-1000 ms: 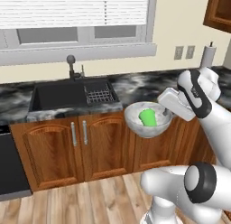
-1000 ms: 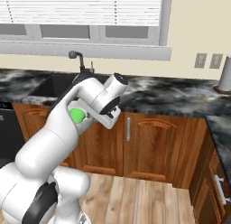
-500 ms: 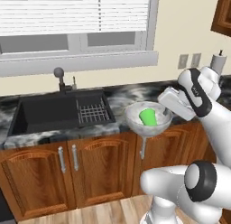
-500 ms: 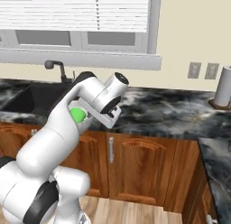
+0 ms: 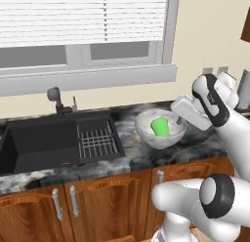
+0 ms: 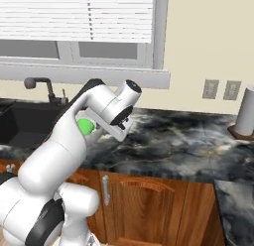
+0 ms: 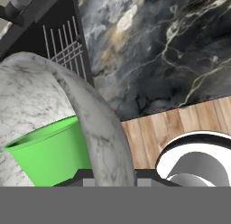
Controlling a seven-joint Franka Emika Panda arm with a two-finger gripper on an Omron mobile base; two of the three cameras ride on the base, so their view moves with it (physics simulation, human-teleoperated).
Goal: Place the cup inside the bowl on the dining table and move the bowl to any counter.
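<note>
Above the dark marbled tabletop (image 5: pixel 195 148), just right of the black sink (image 5: pixel 39 143), the bowl (image 5: pixel 160 130) is carried rim-up, roughly level, mouth facing the ceiling. Cup (image 5: pixel 160 127) sits inside it, green, tipped over on its side. From the right base camera just a green sliver of the cup (image 6: pixel 85 126) peeks out behind the arm.

Tabletop is black-and-white marbled stone over reddish-brown wooden cabinets (image 5: pixel 102 207) with metal handles. Sink has a dark tap (image 5: pixel 54 97) behind it and a wire rack (image 5: pixel 97 141) in its right part. Window with white blinds (image 5: pixel 83 16) above, cream wall, two outlets (image 6: pixel 221 89), a paper towel roll (image 6: pixel 245 111) on a wooden stand at far right. Wood floor shows below in the hand camera.

Hand (image 5: pixel 181 120) is at the bowl's right rim, so bowl and cup lie to its left in the left base camera. In the hand camera the bowl wall (image 7: pixel 97 128) runs up between the fingers, cup (image 7: pixel 49 151) on the inner side. Hand is clamped narrow on the bowl rim. Whether the bowl base touches the stone, cannot tell.
</note>
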